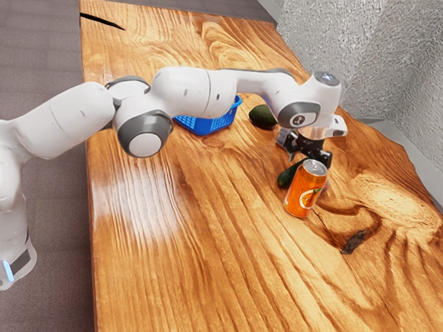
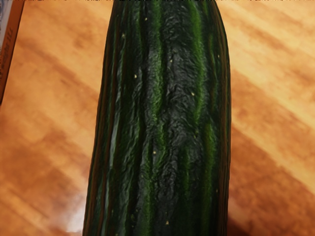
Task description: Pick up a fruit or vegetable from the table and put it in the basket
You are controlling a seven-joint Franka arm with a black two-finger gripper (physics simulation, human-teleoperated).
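I can't settle whether this room is a home, kitchen or lab; a glossy wood-grained counter (image 1: pixel 208 263) stands near a rough pale-grey wall (image 1: pixel 408 69), above a dull grey floor (image 1: pixel 41 62); the drink can (image 1: pixel 302 192) looks homely, the white robot arm (image 1: pixel 76 114) more lab-like.

Wood worktop (image 1: pixel 228 270), w/ blue bskt (image 1: pixel 213 126) & dk green avo (image 1: pixel 262 117) nr it. Orange can (image 1: pixel 303 191) upright, cuke (image 1: pixel 285 178) just beside.

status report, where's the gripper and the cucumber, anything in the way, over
Gripper low over the cucumber. Cucumber not in blue basket. Orange can upright close by, might get knocked.
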